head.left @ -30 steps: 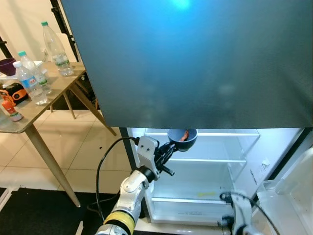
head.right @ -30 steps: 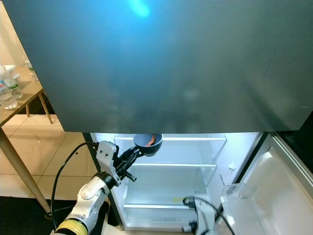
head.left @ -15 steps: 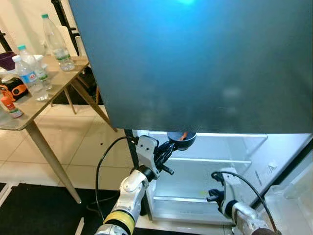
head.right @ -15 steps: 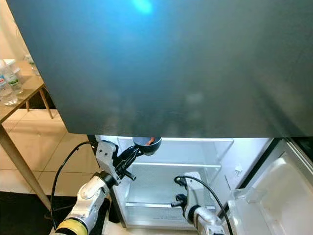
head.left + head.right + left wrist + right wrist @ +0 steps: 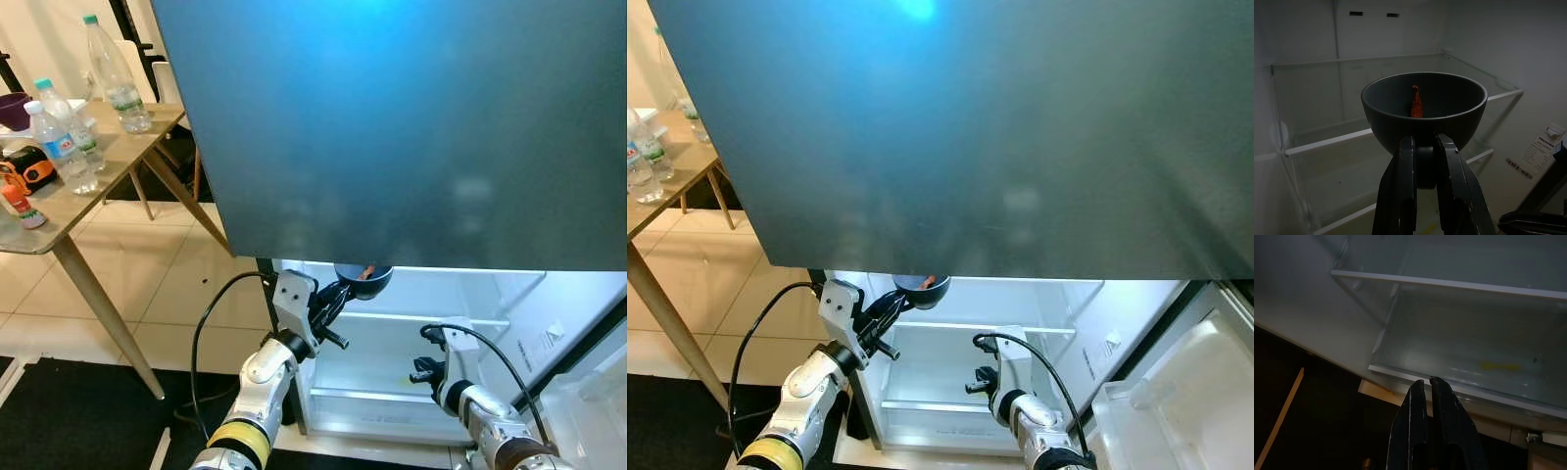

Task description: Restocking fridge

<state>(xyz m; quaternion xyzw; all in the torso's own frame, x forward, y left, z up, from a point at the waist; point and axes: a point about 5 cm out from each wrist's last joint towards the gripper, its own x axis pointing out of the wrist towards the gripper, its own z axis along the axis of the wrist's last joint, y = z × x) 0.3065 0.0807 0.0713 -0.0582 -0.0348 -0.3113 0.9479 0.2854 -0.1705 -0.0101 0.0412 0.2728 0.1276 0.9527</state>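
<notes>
I count one dark bowl (image 5: 1423, 108), clamped at its base by my left gripper (image 5: 1424, 161), held at the open fridge (image 5: 470, 343) above the upper of two glass shelves (image 5: 1327, 142). One orange scrap (image 5: 1416, 103) lies inside it. My right gripper (image 5: 1426, 387), fingers together and empty, hangs low before the fridge.

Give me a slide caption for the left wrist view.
Left gripper holds a dark bowl before the fridge's glass shelf.

The dark grey bowl (image 5: 1423, 110) sits upright, clamped at its base, just above the fridge's upper glass shelf (image 5: 1327, 142). Inside it lies an orange-red scrap (image 5: 1416, 102). The fridge (image 5: 470, 333) stands open, lit.
</notes>
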